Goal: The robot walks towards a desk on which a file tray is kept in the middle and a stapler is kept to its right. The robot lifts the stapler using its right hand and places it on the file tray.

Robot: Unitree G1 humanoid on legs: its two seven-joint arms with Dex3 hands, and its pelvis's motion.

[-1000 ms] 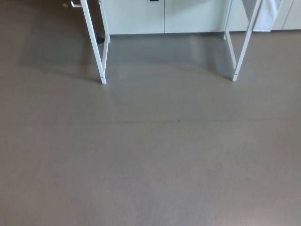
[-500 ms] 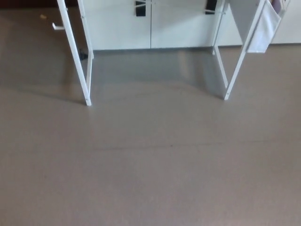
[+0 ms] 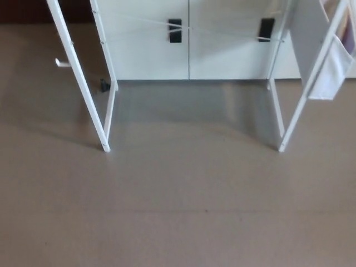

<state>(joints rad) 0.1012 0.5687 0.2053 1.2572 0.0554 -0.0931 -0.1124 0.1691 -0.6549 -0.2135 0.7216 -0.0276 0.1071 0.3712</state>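
Only the lower part of the desk shows in the head view: white left legs and white right legs standing on the grey-brown floor. The desk top, the file tray and the stapler lie above the picture's edge and are hidden. Neither of my hands nor any arm appears.
Behind the desk legs stands a white cabinet with two black handles. A white cloth pouch hangs at the desk's right side. A small dark object lies on the floor by the left rear leg.
The whole picture has shifted: the desk legs and cabinet sit lower in the frame and look larger, so the camera has moved closer or tilted up. Nothing on the floor moved.
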